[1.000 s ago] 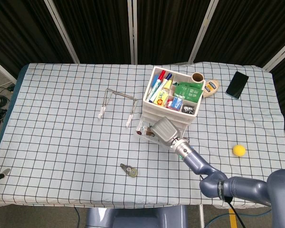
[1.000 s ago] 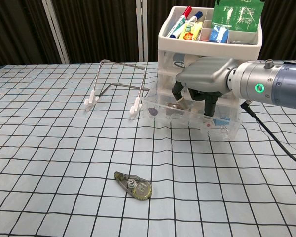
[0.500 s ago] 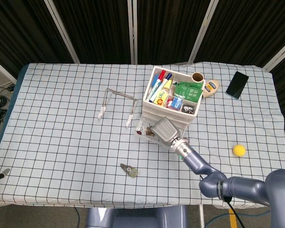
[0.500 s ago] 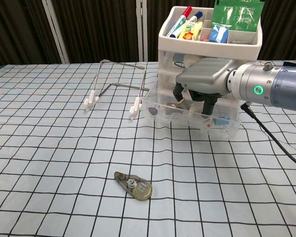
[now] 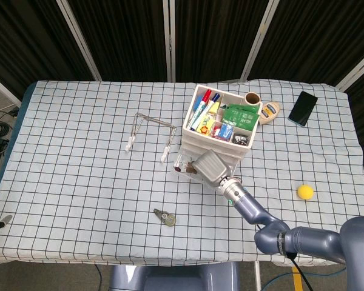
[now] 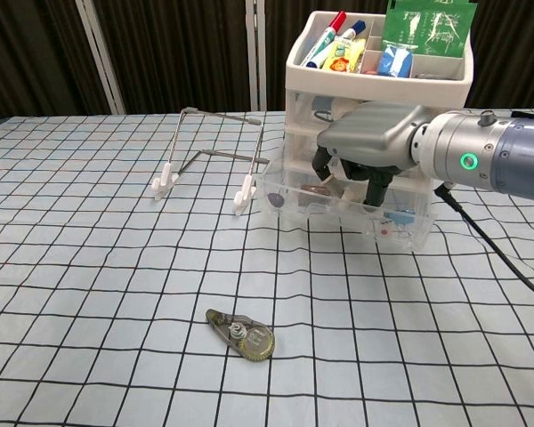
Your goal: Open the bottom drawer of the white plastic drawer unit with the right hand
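The white plastic drawer unit point(image 5: 191, 138) point(image 6: 303, 98) stands at the table's back right, its top tray full of pens and packets. Its clear bottom drawer point(image 5: 181, 165) point(image 6: 334, 221) is pulled out toward the front and holds small clips and odds and ends. My right hand point(image 5: 208, 165) point(image 6: 369, 142) hovers over the open drawer, knuckles up, with its fingers point(image 6: 371, 185) curled down into the drawer behind the front wall. Whether they touch the wall I cannot tell. My left hand just shows at the left edge of the head view.
A wire stand point(image 5: 150, 130) point(image 6: 209, 156) sits left of the unit. A correction tape dispenser point(image 5: 165, 217) point(image 6: 242, 334) lies near the front. A yellow ball point(image 5: 304, 192), a black phone point(image 5: 303, 108) and a small tan object point(image 5: 269, 111) lie to the right.
My right hand has stayed in place, and its fingers have closed a little inside the drawer. The drawer and the other things stay put.
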Controlling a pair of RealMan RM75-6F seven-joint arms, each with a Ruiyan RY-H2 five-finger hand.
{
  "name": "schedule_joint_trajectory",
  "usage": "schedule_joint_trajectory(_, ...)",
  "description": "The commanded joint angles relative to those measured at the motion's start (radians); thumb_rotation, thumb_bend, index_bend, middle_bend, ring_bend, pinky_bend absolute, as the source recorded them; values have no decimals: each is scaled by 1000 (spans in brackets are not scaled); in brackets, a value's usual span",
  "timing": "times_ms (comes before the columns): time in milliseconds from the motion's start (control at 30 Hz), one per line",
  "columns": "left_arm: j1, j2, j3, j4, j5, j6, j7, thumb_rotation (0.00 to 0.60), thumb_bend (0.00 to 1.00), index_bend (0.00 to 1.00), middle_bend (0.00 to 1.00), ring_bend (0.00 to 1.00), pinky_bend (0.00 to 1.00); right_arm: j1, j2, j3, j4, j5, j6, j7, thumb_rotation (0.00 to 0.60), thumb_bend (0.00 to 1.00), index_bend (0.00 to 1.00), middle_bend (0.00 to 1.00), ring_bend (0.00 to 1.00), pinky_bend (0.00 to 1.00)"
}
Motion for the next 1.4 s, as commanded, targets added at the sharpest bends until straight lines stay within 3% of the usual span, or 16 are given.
schedule_joint_trajectory(33,1,1,0,0,3,3,-2,600,106,0,0,0,0,-1,5,3,-11,3,9,-5,600,219,618,1000,1000,903)
schedule_joint_trajectory(800,10,3,6,-5,25,22,-8,600,106,0,0,0,0,-51,138,27,-196,-30,144,-42,600,227,628,1000,1000,903)
schedule_joint_trajectory(1167,21,4,17,-11,66,52,-4,600,105,0,0,0,0,-181,306,1,-355,-134,309,23,600,228,623,1000,1000,903)
schedule_joint_trajectory(1400,26,-5,30,-20,99,67,28,600,105,0,0,0,0,-294,416,-44,-378,-217,412,107,600,228,619,1000,1000,903)
